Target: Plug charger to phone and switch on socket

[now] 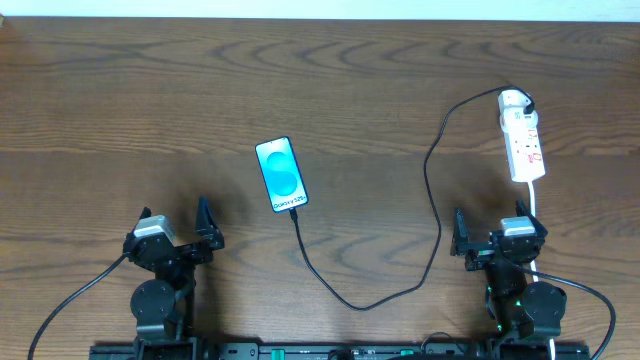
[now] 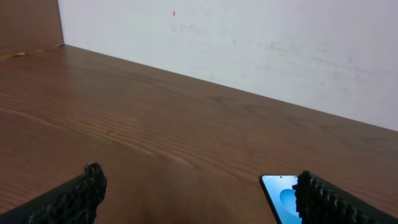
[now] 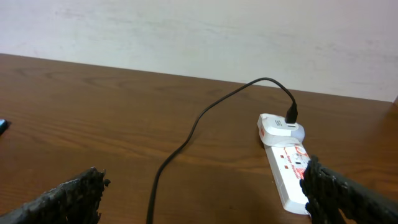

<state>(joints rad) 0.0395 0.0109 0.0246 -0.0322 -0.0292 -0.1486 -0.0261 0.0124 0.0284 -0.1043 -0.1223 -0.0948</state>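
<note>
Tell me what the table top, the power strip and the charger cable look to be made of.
Table top: wood or wood-look laminate, matte brown; grain lines run across it.
Power strip: smooth white plastic, judging by its moulded, rounded shell; it has red markings.
Charger cable: thin black flexible sheath, likely rubber or plastic, since it lies in loose curves.

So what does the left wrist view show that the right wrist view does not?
Only the left wrist view: a corner of the slim black-framed phone with blue screen. Only the right wrist view: the white power strip with red markings and the thin black charger cable plugged into its far end; a tiny dark edge shape there is unclear. Both: the brown wooden table, the white wall, and open black jaws at bottom.
</note>
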